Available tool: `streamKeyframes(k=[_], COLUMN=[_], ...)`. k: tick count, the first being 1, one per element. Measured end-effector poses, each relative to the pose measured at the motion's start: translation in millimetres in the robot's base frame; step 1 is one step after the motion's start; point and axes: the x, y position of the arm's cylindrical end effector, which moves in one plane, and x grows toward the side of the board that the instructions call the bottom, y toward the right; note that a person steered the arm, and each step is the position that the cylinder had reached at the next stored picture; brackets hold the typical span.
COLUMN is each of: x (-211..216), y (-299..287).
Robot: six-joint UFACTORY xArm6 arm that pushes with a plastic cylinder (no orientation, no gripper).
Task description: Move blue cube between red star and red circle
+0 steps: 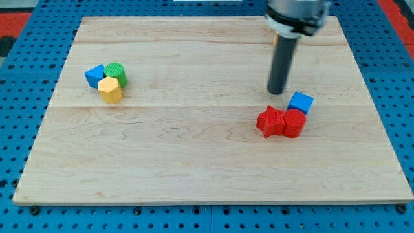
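Note:
The blue cube sits at the view's right, touching the top right of the red circle. The red star lies right beside the red circle on its left, the two touching. My tip is on the board just above the red star and to the left of the blue cube, a small gap away from both.
A cluster at the view's left holds a blue block, a green block and a yellow block, all touching. The wooden board lies on a blue pegboard surface.

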Motion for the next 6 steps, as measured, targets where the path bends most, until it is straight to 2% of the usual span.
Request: streamKeyframes(k=[1,2,3,4,5,6], x=[27,66,74,100,137,104], y=[39,42,98,145,117,54])
